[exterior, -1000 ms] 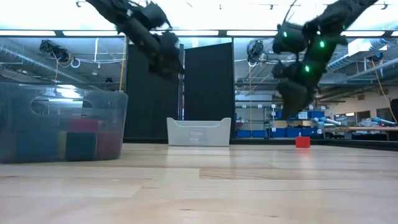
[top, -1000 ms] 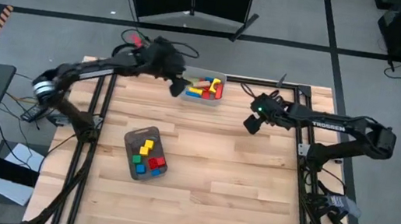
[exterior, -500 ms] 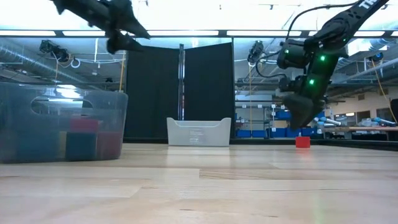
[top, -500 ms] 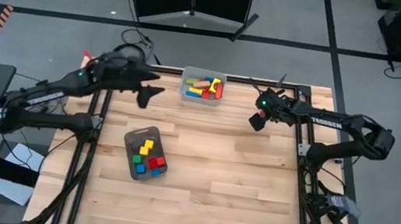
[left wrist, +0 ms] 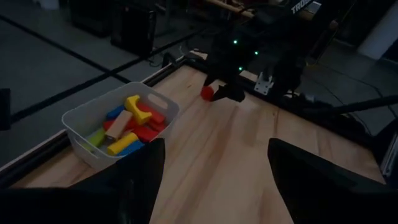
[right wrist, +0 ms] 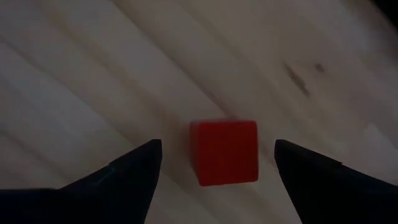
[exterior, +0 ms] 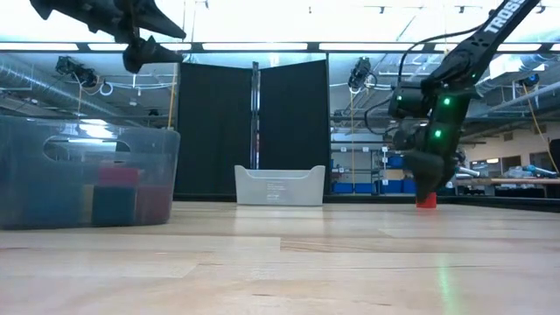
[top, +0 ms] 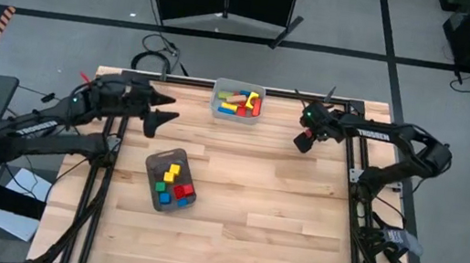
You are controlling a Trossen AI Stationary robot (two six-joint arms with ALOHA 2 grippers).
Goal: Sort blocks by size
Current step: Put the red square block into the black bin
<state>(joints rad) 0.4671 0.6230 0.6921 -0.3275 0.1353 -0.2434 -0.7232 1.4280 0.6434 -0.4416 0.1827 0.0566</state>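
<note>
A red cube (right wrist: 224, 152) rests flat on the table near the far right; it also shows in the low view (exterior: 426, 200) and the left wrist view (left wrist: 207, 93). My right gripper (right wrist: 217, 144) is open and points down over it, one finger on either side, not touching; it also shows in the high view (top: 305, 141). My left gripper (top: 164, 112) is open and empty, up in the air at the far left (exterior: 144, 52). Several blocks lie in the light bin (top: 237, 102), and several small cubes lie in the dark tray (top: 171, 181).
The light bin (left wrist: 121, 124) stands at the table's far edge, between the two arms. The dark tray (exterior: 87, 171) stands left of the table's middle. Bare wood (top: 270, 210) lies across the middle and near part of the table.
My left gripper has swung from above the light bin toward the table's left edge and a little toward the near edge, staying high. My right gripper has come down over the red cube, which has not moved.
</note>
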